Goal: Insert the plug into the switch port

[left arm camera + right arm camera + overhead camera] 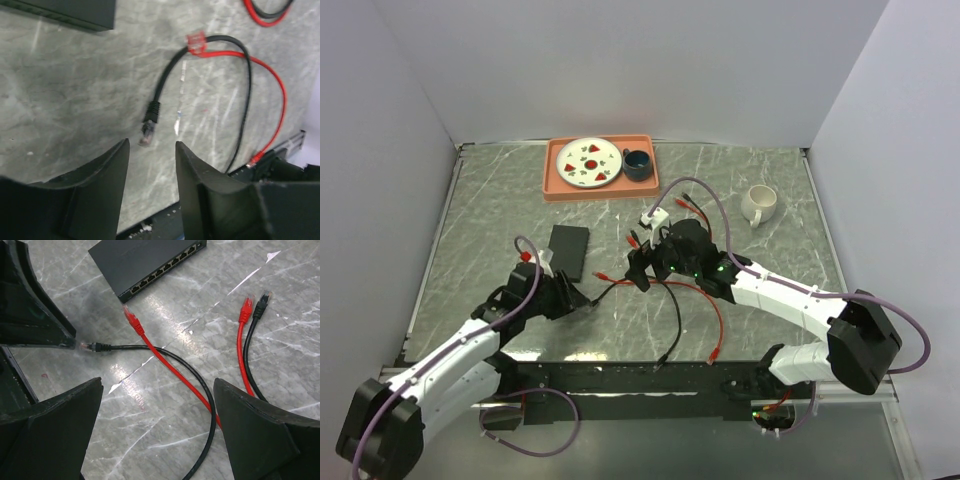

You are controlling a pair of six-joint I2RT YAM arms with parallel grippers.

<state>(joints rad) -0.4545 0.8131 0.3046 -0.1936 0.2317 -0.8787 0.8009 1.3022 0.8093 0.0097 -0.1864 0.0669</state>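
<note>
Plug and switch lie apart. The black plug (149, 125) rests flat on the marble table (490, 210) at the end of a black cable (248, 100), near and right of the switch (569, 250). It sits just ahead of the left gripper (150, 146), in line with the gap between the fingers (107, 180). The jaws stand partly apart with bare table showing between them, and we see nothing clamped. In the right wrist view the plug's tip lies at the edge of one left finger; whether they touch we cannot tell.

We find the switch flat on the table, left of centre, with its row of ports (165, 271) turned toward the right gripper (159, 385). A red plug (131, 317) lies just beside that side, in no port, and its red cable (170, 370) crosses the black one. The right gripper hangs over these cables with jaws spread wide, holding nothing.

At the far edge an orange tray (600, 195) carries a plate (590, 162) and a dark cup (637, 163). A white mug (758, 205) stands far right.
</note>
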